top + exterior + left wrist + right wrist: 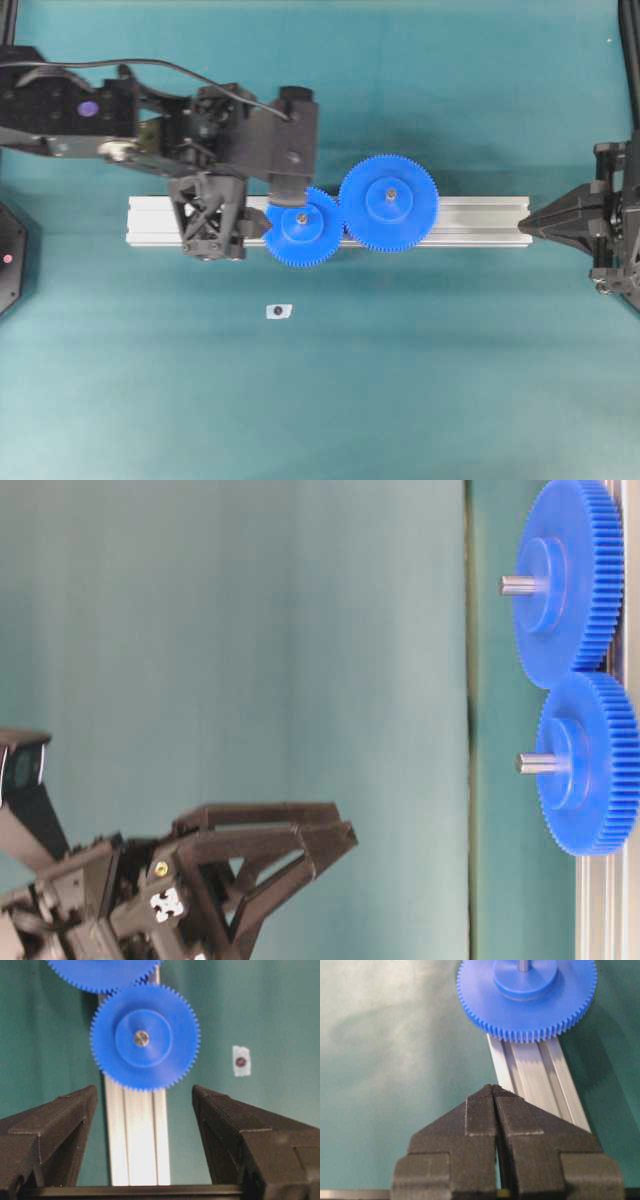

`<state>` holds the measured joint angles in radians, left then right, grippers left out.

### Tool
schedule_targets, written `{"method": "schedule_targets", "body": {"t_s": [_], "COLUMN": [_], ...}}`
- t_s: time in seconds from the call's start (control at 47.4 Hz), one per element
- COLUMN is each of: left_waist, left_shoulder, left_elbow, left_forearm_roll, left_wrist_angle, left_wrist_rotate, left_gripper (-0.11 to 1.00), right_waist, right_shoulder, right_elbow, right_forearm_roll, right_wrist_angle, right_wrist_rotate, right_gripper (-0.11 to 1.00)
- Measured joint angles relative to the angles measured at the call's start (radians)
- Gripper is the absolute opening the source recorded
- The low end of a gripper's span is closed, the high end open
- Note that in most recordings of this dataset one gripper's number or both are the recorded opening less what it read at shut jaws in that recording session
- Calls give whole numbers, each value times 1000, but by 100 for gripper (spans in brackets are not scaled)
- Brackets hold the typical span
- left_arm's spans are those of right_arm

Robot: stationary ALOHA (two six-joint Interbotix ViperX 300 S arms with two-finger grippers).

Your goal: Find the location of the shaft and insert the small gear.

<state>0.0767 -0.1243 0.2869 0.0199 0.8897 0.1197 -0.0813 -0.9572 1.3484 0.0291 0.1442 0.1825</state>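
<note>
The small gear (303,232) is a blue toothed disc lying flat on the silver rail (480,215), its teeth meshed with the wider blue gear (388,203). The shaft (535,763) is a thin grey pin that pokes up through the small gear's hub, and its end shows in the left wrist view (142,1038). My left gripper (270,207) is open and empty. It hovers over the rail just left of the small gear (145,1037), with neither finger touching it. My right gripper (492,1089) is shut and empty at the rail's right end (527,221).
The wider gear (565,580) sits on its own grey pin (520,584). A small white sticker with a black dot (278,311) lies on the teal mat in front of the rail. The left arm's body (215,130) overhangs the rail's left part.
</note>
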Motion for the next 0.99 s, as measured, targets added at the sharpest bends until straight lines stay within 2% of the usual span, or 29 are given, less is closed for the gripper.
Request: {"method": "schedule_targets", "body": {"t_s": [0.591, 0.992], "left_waist": [-2, -15], "left_shoulder": [-141, -144], "left_elbow": [135, 158], "left_forearm_roll": [0, 0], "left_wrist_angle": [-172, -193], "left_wrist_rotate": [-15, -32], "left_gripper": [73, 73], "right_waist": [-2, -2], "right_shoulder": [0, 0], "right_elbow": [0, 0], "right_forearm_roll": [0, 0], "right_wrist_angle": [0, 0], "right_wrist_rotate": [0, 0], "right_gripper": [-1, -1]}}
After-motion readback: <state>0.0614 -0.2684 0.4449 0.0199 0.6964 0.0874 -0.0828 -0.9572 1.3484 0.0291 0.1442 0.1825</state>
